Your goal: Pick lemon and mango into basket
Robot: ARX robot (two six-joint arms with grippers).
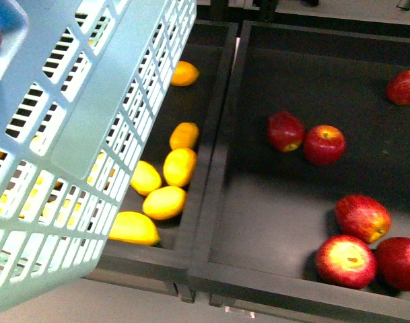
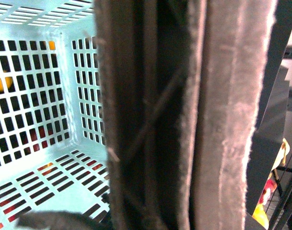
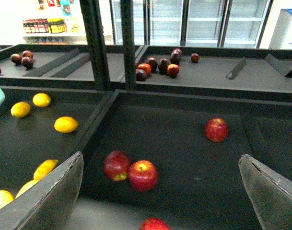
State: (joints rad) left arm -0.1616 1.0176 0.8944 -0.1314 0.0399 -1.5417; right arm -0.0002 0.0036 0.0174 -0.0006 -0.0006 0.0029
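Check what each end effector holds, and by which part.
Left end effector holds the raised basket; the gripped part cannot be told. Right end effector is open, empty.

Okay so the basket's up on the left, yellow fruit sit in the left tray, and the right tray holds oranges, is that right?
Not quite. The right tray holds red apples, not oranges, as the front view shows. The basket is up on the left, and yellow fruit sit in the left tray.
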